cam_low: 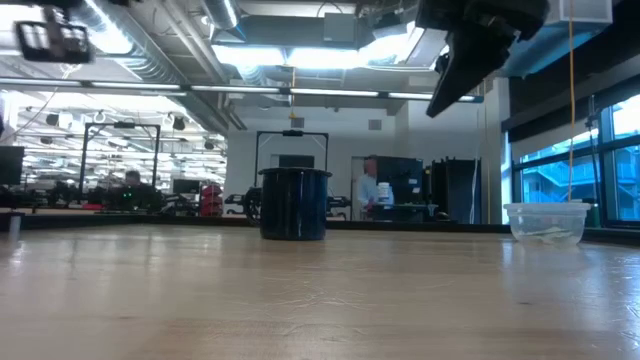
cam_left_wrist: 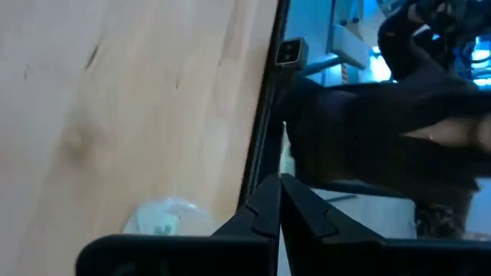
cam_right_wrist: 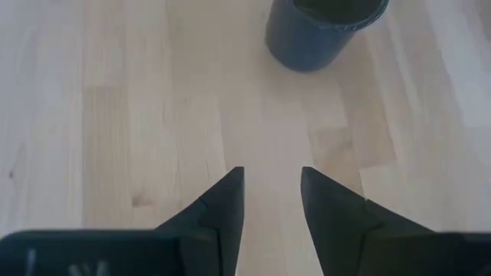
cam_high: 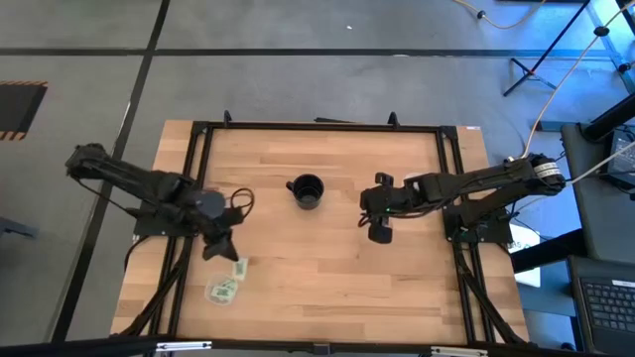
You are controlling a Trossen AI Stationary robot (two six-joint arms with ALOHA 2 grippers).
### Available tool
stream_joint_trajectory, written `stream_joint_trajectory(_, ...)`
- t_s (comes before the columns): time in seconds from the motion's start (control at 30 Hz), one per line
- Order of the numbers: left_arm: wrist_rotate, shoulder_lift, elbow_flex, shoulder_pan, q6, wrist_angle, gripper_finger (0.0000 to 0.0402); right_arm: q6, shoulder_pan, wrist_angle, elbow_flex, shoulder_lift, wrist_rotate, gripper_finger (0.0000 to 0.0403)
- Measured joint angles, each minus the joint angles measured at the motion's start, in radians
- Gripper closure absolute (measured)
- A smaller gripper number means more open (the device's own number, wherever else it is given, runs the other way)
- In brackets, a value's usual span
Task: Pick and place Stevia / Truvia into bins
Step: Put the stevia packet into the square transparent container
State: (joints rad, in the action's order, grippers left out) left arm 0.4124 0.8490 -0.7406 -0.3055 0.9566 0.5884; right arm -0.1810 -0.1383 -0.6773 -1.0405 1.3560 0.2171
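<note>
One pale green packet (cam_high: pixel 239 266) hangs above the wood near the table's near-left part. Just nearer stands a clear bin (cam_high: pixel 223 290) with packets inside, seen again in the left wrist view as the bin (cam_left_wrist: pixel 163 221). My left gripper (cam_high: pixel 219 245) holds the loose packet. Its fingers are shut (cam_left_wrist: pixel 278 205) with the packet between them. The same clear bin (cam_low: pixel 546 222) stands right of the black cup in the low view. My right gripper (cam_high: pixel 380 231) is open (cam_right_wrist: pixel 271 192) over bare wood and points toward the cup, raised high (cam_low: pixel 462 70).
A black cup (cam_high: pixel 307 190) stands upright mid-table, also seen as the cup (cam_right_wrist: pixel 322 31) ahead of the right fingers. A black frame rail (cam_high: pixel 198 134) borders the table, and the rail (cam_left_wrist: pixel 265 115) runs close to the bin. People and equipment show in the room beyond.
</note>
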Motion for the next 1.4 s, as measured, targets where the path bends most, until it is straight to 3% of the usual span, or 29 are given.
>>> stream_joint_trajectory(0.13,-0.137,-0.007,0.000,-0.121,0.089,0.086,0.0399,-0.006,0.000,0.015,0.000,0.006,0.000,0.0270)
stream_joint_trajectory(0.37,-0.264,0.044,0.000,-0.322,0.178,0.119,0.0398,-0.075,0.000,0.017,0.000,0.008,0.001,0.0270)
stream_joint_trajectory(0.63,-0.390,0.142,0.000,-0.453,0.235,0.120,0.0398,-0.072,0.000,0.054,0.000,0.007,0.003,0.0270)
stream_joint_trajectory(1.1,-0.394,0.369,0.000,-0.513,0.240,0.119,0.0398,-0.044,0.001,0.124,0.000,0.007,0.002,0.0269)
stream_joint_trajectory(1.4,-0.386,0.407,0.000,-0.509,0.331,0.119,0.0378,-0.043,0.001,0.128,0.000,0.007,0.002,0.0269)
